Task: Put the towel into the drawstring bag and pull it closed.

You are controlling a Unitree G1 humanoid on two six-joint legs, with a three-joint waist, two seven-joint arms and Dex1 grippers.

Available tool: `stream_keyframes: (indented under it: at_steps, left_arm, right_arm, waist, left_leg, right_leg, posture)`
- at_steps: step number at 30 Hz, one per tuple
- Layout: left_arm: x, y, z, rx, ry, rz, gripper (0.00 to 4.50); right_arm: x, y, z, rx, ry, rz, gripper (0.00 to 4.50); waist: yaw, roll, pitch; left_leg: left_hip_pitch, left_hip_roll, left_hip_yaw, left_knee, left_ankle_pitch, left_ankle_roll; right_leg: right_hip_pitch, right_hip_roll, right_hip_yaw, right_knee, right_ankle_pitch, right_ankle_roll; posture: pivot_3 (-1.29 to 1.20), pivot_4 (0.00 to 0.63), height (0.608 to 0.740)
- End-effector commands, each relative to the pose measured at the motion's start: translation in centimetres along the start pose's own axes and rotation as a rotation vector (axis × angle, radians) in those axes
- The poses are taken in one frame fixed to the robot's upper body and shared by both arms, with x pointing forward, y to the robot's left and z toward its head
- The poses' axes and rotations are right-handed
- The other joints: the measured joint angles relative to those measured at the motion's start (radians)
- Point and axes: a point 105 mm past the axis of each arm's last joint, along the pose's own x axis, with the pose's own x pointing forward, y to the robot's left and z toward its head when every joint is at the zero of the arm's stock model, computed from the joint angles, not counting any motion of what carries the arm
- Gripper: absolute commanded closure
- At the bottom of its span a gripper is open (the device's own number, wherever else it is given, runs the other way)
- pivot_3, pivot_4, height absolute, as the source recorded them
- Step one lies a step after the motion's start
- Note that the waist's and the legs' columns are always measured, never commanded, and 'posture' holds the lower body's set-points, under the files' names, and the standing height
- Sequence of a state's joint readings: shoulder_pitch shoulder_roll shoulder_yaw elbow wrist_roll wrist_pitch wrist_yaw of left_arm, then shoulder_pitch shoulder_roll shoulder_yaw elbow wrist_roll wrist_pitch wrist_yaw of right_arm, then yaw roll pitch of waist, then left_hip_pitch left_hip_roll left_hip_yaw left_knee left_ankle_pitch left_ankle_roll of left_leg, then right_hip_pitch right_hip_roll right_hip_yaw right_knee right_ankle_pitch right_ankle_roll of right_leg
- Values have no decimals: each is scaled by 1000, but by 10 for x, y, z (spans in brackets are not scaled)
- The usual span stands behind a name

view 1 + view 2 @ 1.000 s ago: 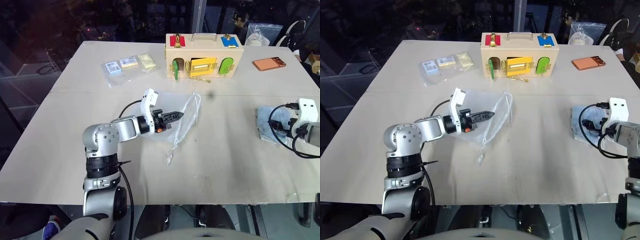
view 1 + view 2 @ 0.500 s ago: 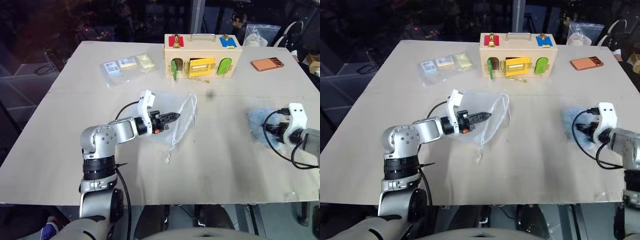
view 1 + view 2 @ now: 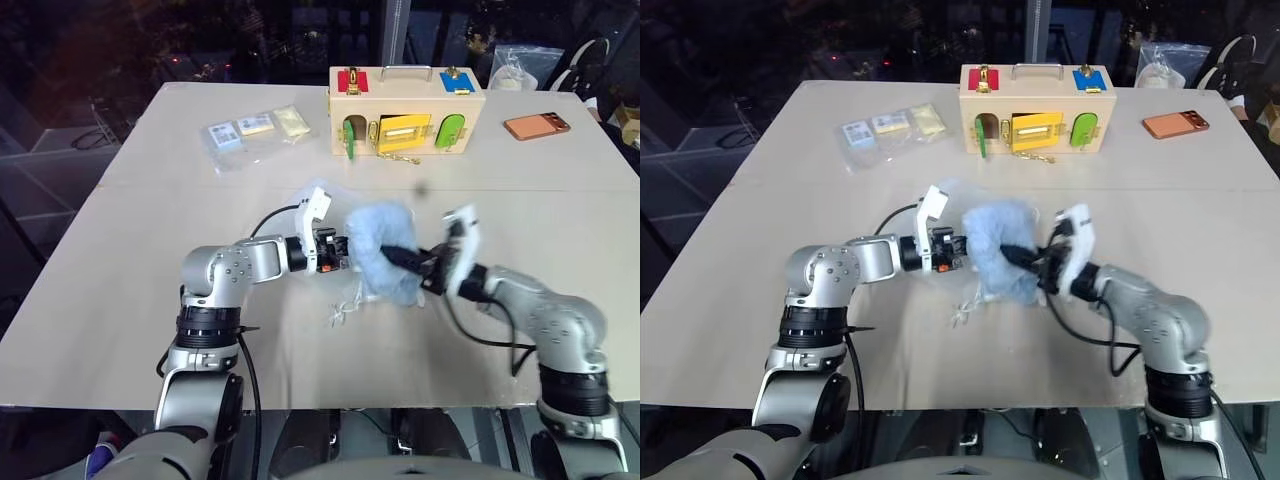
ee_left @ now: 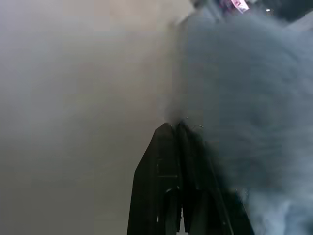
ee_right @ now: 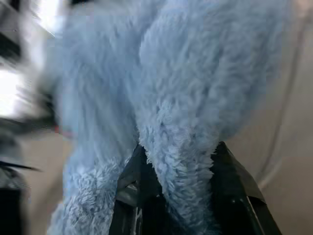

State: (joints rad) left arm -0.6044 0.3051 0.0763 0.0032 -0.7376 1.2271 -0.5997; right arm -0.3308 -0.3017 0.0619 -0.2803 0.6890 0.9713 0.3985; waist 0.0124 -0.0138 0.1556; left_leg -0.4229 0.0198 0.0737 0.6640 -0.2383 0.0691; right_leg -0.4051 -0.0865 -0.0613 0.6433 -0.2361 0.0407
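My right gripper (image 3: 408, 260) is shut on the light-blue fluffy towel (image 3: 383, 250), which it holds above the table's middle. In the right wrist view a fold of the towel (image 5: 186, 73) sits pinched between the two black fingers (image 5: 132, 171). The towel presses against the drawstring bag (image 3: 328, 197), a sheer white pouch largely hidden behind it. The bag's thin cords (image 3: 343, 312) trail onto the table below. My left gripper (image 3: 338, 250) is shut on the bag's fabric right beside the towel. The left wrist view shows its closed fingertips (image 4: 176, 128) against the hazy fabric.
A wooden lock box (image 3: 407, 97) stands at the back centre. A clear packet of cards (image 3: 250, 132) lies back left, an orange phone (image 3: 538, 127) back right, and a plastic bag (image 3: 520, 68) at the far right corner. Bare table (image 3: 120, 300) surrounds both arms.
My right gripper shut on the towel, lifted it off the table's right side and swung it left to the bag. The left gripper stayed shut on the bag, almost in place.
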Motion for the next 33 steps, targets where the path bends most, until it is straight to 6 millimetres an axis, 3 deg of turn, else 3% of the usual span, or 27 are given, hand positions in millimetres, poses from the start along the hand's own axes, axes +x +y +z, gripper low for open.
stream_keyframes:
  at_steps: [1,4,11,16,20,24,28,29,31,33]
  left_arm:
    - [-3,-29,22,60,-78,-120,4500]
    - [-11,-31,25,63,-100,-123,4500]
    - [-28,-41,39,70,-147,-167,4500]
    - [-33,-51,14,142,2,-185,4500]
    - [-35,-37,-5,217,116,-88,4500]
    - [-24,-30,5,176,50,-73,4500]
    - [-20,-24,16,170,3,-43,4500]
    - [-20,-23,20,164,-11,-37,4500]
    - [-23,-18,26,144,-33,-23,4500]
    - [-25,-14,29,134,-37,-12,4500]
  right_arm:
    - [7,-13,-24,-101,117,-60,4239]
    - [6,-20,-33,-209,179,-69,4240]
    - [18,-33,-26,-553,305,-101,4242]
    - [33,-21,1,-409,210,-59,4243]
    - [43,7,33,-220,80,71,4244]
    - [54,29,45,-164,36,158,4245]
    - [49,19,41,-177,22,103,4245]
    - [43,17,40,-182,22,100,3452]
    - [27,15,39,-195,14,103,2965]
    - [12,21,41,-203,-1,116,2065]
  waist:
    - [2,0,0]
    - [0,-1,-1]
    - [-3,-1,-1]
    - [-11,-2,-2]
    - [-26,-2,-1]
    - [-23,-1,0]
    - [-21,-2,0]
    - [-22,-1,0]
    - [-16,-2,0]
    - [-18,-2,0]
  left_leg:
    - [-3,0,0,0,0,0]
    - [-9,0,-1,3,1,-1]
    - [-6,0,-1,4,0,0]
    - [6,2,-1,3,0,0]
    - [6,2,-1,0,1,-2]
    - [3,2,-1,-3,2,-4]
    - [1,0,-1,-5,3,-4]
    - [-1,0,-1,-5,3,-4]
    - [-6,-1,-1,-5,3,-4]
    - [-9,-2,-2,-4,3,-4]
  right_leg:
    - [-3,1,-1,0,0,0]
    - [-6,3,-1,1,0,1]
    - [-4,6,-3,1,2,3]
    - [6,6,-3,1,2,3]
    - [6,0,0,1,3,2]
    - [1,0,0,1,3,1]
    - [-1,-1,-1,0,3,2]
    - [-3,-1,-1,0,3,2]
    - [-7,0,-1,0,3,2]
    - [-8,1,-3,-1,3,2]
  posture:
    - [0,150,740]
    - [0,150,740]
    - [0,150,740]
    - [0,150,740]
    - [0,150,740]
    - [0,150,740]
    - [0,150,740]
    - [0,150,740]
    - [0,150,740]
    - [0,150,740]
